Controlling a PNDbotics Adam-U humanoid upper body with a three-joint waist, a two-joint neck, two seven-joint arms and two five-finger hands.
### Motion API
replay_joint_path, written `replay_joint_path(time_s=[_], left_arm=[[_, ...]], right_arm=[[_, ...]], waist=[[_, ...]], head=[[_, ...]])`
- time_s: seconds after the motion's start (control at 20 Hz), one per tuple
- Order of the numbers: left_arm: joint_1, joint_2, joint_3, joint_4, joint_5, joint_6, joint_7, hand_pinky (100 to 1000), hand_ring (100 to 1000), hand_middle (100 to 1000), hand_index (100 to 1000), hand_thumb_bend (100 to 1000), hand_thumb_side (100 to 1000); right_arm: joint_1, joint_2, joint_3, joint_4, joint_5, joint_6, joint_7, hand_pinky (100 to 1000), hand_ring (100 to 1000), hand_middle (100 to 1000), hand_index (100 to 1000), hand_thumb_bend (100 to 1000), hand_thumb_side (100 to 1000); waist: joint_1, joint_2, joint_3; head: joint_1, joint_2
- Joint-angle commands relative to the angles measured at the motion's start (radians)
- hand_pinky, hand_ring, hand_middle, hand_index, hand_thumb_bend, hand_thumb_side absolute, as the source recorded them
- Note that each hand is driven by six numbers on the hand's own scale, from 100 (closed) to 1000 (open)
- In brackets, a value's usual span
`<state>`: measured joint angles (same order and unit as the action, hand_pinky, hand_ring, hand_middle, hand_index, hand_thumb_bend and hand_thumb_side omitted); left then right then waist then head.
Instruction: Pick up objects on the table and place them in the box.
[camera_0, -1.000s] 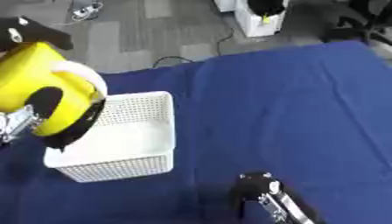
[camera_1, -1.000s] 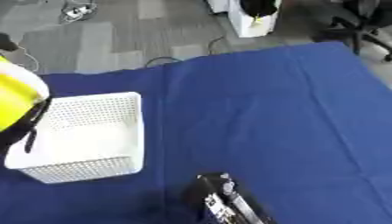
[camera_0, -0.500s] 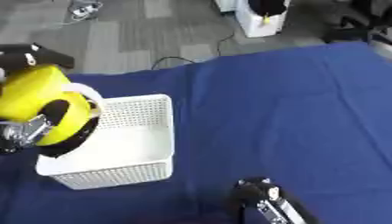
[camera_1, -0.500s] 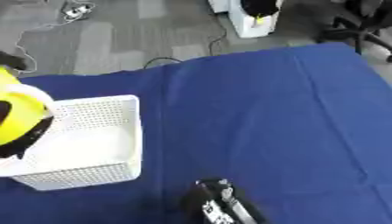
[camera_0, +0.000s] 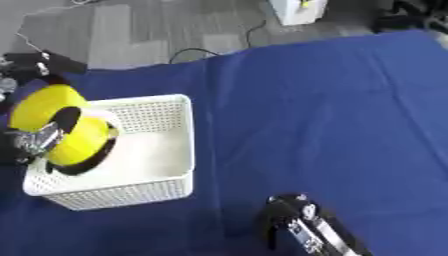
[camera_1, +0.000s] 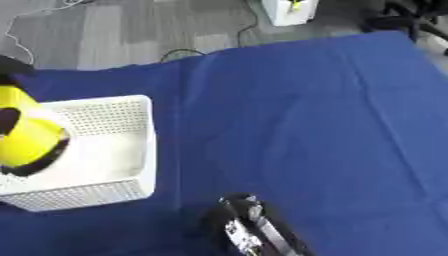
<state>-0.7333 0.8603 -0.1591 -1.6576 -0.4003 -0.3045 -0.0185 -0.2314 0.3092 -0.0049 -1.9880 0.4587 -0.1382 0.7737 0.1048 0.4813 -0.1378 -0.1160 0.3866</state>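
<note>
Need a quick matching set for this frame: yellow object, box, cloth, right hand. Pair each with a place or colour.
Things:
1. yellow object
2. white box
3. cloth
4. right hand

Descriptions:
A. blue, covers the table
B. low near the bottom edge, away from the box
C. perforated walls, sits at the left
D. held by the left hand over the box's left side

Pairs: 1-D, 2-C, 3-A, 4-B

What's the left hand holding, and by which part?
The left hand holds the yellow spool by its outer edge, over the white basket.
</note>
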Motion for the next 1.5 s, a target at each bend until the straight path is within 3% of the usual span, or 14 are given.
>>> replay_joint_path(time_s=[0.05,0.35,0.65,0.85,1.0,1.05,1.3,1.4,1.5], left_arm=[[-0.022,0.014,0.003,0.014,-0.04,-0.022,0.003,863,735,825,950,141,918],[-0.03,0.008,-0.005,0.051,-0.091,-0.05,-0.021,978,834,935,1000,170,949],[-0.005,0.023,0.012,0.022,-0.098,-0.055,-0.012,970,818,930,987,161,946],[0.065,0.056,0.034,-0.05,-0.099,-0.023,0.014,963,811,922,978,139,927],[0.14,0.087,0.052,-0.119,-0.091,0.05,0.052,945,759,889,970,165,953],[0.167,0.096,0.055,-0.144,-0.086,0.086,0.066,885,683,845,959,156,948],[0.294,0.126,0.06,-0.268,-0.022,0.229,0.096,806,621,785,935,123,922],[0.344,0.132,0.068,-0.312,0.0,0.263,0.101,687,565,739,913,100,889],[0.393,0.125,0.081,-0.335,0.017,0.284,0.118,513,501,686,892,100,874]], right_arm=[[-0.01,0.016,0.005,-0.012,0.006,0.002,0.003,326,427,449,610,100,1000],[-0.012,0.015,0.004,-0.012,0.008,0.004,0.005,327,428,450,610,100,1000],[-0.005,0.009,0.002,-0.012,0.001,0.006,0.003,328,428,450,610,100,1000],[0.01,-0.001,0.0,-0.012,-0.011,0.007,-0.003,329,428,451,610,100,1000],[0.03,-0.01,0.0,-0.012,-0.027,0.002,-0.008,329,428,451,609,100,1000],[0.039,-0.012,0.0,-0.012,-0.032,-0.001,-0.01,329,428,451,609,100,1000],[0.101,-0.014,0.004,-0.012,-0.065,-0.034,-0.021,330,428,452,607,100,971],[0.125,-0.012,0.006,-0.012,-0.076,-0.055,-0.027,330,428,453,605,100,931],[0.145,-0.008,0.006,-0.012,-0.081,-0.077,-0.033,330,428,453,604,100,916]], waist=[[0.002,-0.017,0.0],[0.004,-0.016,0.0],[0.003,-0.029,0.008],[-0.001,-0.05,0.024],[-0.008,-0.072,0.042],[-0.013,-0.083,0.05],[-0.048,-0.14,0.096],[-0.062,-0.157,0.113],[-0.076,-0.17,0.129]], head=[[0.01,0.0],[0.011,0.001],[0.005,-0.002],[-0.005,-0.02],[-0.008,-0.031],[-0.009,-0.031],[-0.009,-0.047],[-0.011,-0.059],[-0.015,-0.068]])
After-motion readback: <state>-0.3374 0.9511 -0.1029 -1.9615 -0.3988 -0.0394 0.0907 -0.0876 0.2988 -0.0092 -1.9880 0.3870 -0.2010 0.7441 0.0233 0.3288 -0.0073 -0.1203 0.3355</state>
